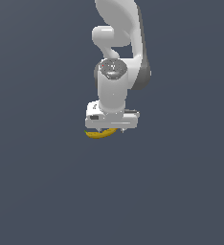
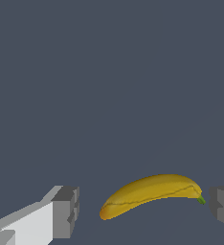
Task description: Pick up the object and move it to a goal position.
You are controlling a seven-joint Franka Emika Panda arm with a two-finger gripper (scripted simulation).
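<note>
Gripper [image 2: 142, 210] hanging wide open right over the banana [image 2: 152, 194], fingers [image 2: 66, 213] sitting either side of it, not touching yet. Banana lying flat on the dark grey floor [image 1: 47, 191], peeking out under the white hand [image 1: 111, 119] toward the exterior view's left, green stem tip almost reaching one pad.

This is no room at all but a bare simulated scene. A flat, even slate-grey ground [image 1: 42, 191] fills both views, without walls, furniture, horizon or texture, and with hardly any shadow on it. The white arm [image 1: 115, 81] is rendered in smooth, plain shading, the claw [image 2: 142, 210] has blocky, sharp-edged grey fingers [image 2: 66, 211], and the banana [image 2: 150, 194] has a clean computer-drawn surface.
</note>
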